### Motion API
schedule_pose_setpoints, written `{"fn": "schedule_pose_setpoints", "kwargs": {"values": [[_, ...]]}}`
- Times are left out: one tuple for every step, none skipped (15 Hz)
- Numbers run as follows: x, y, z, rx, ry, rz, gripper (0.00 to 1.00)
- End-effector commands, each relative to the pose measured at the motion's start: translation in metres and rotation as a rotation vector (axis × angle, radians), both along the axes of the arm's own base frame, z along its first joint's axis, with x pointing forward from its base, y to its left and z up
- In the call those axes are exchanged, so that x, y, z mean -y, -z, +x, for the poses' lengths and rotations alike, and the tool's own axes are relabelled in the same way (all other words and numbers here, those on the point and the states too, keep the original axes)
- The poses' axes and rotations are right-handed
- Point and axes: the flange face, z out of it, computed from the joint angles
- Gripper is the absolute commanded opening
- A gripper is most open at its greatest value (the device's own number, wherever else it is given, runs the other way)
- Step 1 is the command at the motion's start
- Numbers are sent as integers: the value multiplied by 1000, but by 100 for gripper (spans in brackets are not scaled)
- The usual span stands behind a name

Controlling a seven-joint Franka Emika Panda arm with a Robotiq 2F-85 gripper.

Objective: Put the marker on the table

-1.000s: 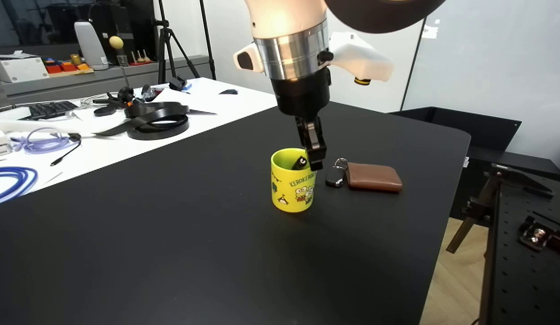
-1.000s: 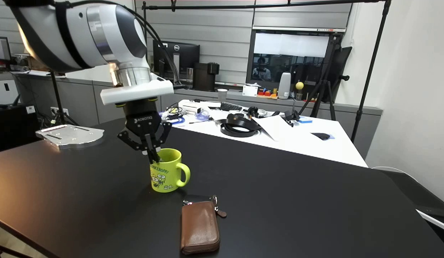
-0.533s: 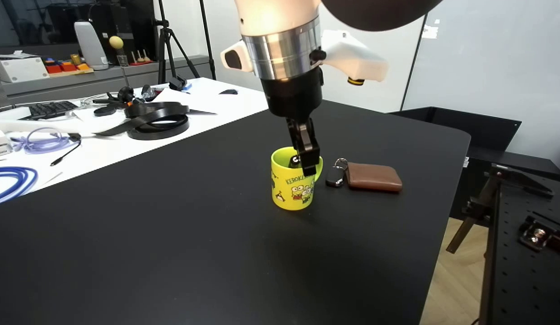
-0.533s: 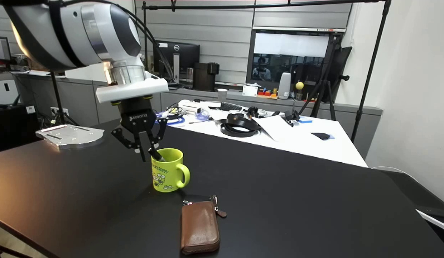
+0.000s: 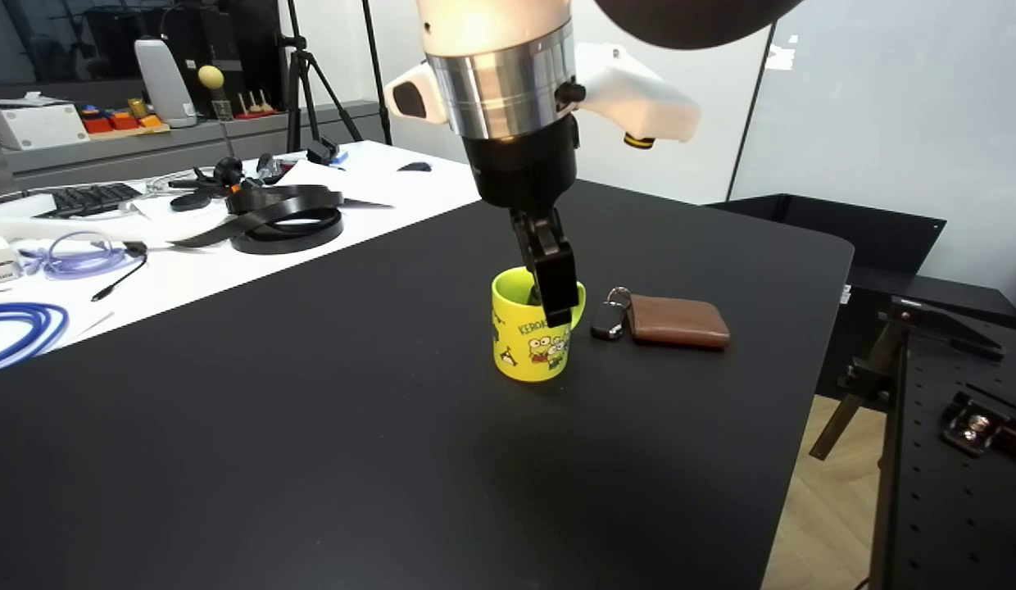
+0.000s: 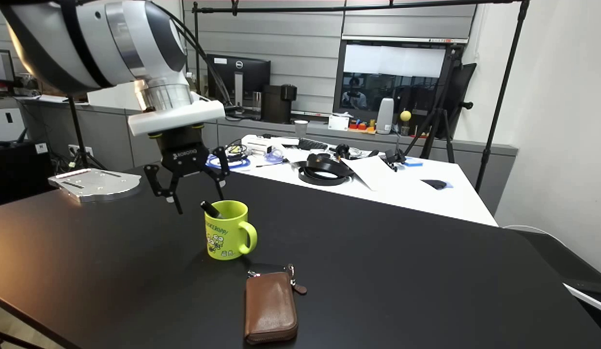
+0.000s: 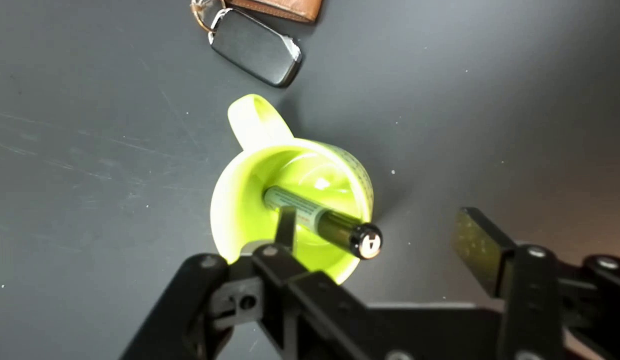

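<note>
The marker (image 7: 342,232) leans inside a yellow-green mug (image 6: 227,240), its dark capped end poking past the rim and its pale label down in the cup. In an exterior view only the dark end of the marker (image 6: 211,209) shows above the rim. My gripper (image 6: 200,205) is just above and beside the mug with its fingers spread wide, holding nothing. Seen from the wrist, the cap appears in the gap of the gripper (image 7: 378,215), touching neither finger. In an exterior view the gripper (image 5: 557,318) hides most of the marker. The black table (image 5: 311,459) carries the mug.
A brown wallet (image 6: 271,308) and a car key (image 5: 608,319) lie on the black table close to the mug's handle side. A metal plate (image 6: 99,183) sits toward the table's far side. Beyond is a white table (image 6: 426,198) with cables and straps.
The fingers have gone from nearly shut to wide apart. The gripper has shifted sideways, leftward in both exterior views. The mug has turned slightly, and the marker rests in it, clear of the fingers.
</note>
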Motion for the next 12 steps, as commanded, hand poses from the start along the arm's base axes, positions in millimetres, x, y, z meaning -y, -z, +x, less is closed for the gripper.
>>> {"fn": "schedule_pose_setpoints", "kwargs": {"values": [[0,-8,4,39,18,-18,100],[2,-7,6,39,24,-17,69],[3,-6,6,37,26,-17,73],[3,-5,7,37,28,-17,73],[4,-5,7,38,30,-18,67],[5,-5,7,38,31,-18,60],[6,-5,8,40,33,-19,51],[6,-5,8,40,34,-20,45],[6,-5,8,41,35,-20,37],[7,-5,8,42,37,-20,31],[7,-4,9,41,38,-20,25],[6,-3,9,39,37,-23,17]]}}
